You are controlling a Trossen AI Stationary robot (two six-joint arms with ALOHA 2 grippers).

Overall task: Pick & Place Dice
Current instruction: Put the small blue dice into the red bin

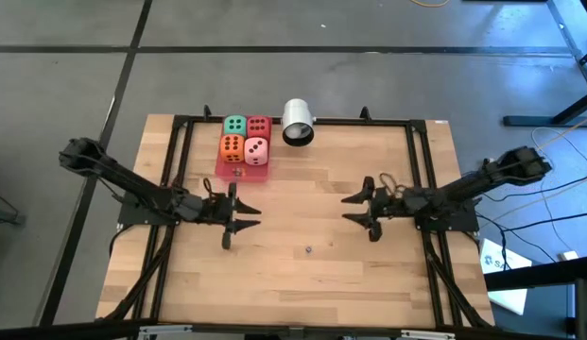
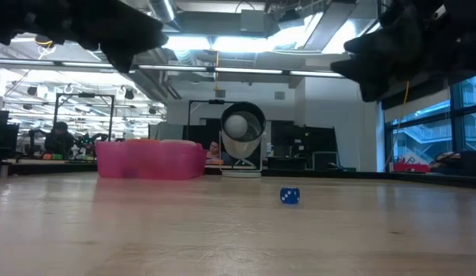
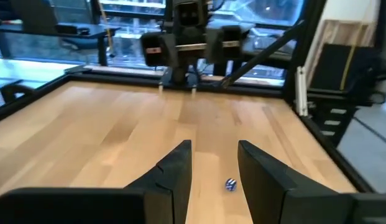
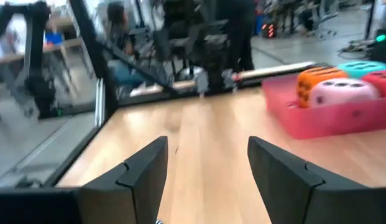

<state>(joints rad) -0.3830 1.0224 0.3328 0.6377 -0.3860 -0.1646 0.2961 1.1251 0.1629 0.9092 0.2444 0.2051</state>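
Only low view and left wrist view show blue die (image 2: 290, 196) clearly.

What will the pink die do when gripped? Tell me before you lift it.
The pink die looks soft, so it would probably squash a little between the fingers rather than slip. For its bulk it is likely light. It sits packed against the orange die in the pink tray, so lifting it may drag that neighbour.

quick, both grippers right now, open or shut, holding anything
Left gripper: open, empty, above the table.
Right gripper: open, empty, above the table.
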